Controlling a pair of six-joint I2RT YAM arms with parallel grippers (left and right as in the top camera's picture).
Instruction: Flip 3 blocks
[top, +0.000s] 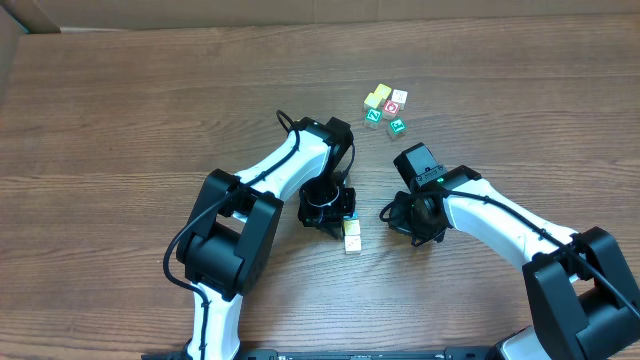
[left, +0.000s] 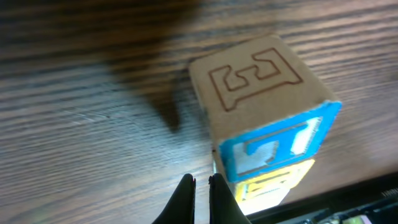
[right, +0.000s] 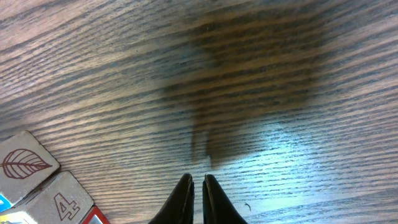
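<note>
3 letter blocks lying in a short row on the table (top: 120, 120), between the 2 arms.
The blue-faced block (left: 261, 81), its engraved E facing sideways, is touching the pale yellow block (left: 273, 183); the cream block (top: 352, 244) is ending the row nearest the robot. The left tool (left: 200, 196), fingers pressed together and empty, is hovering just beside the blue-faced block. The right tool (right: 197, 193), fingers also together, is hanging over bare wood nearby. A cluster of other cubes (top: 385, 105) is lying well apart.
</note>
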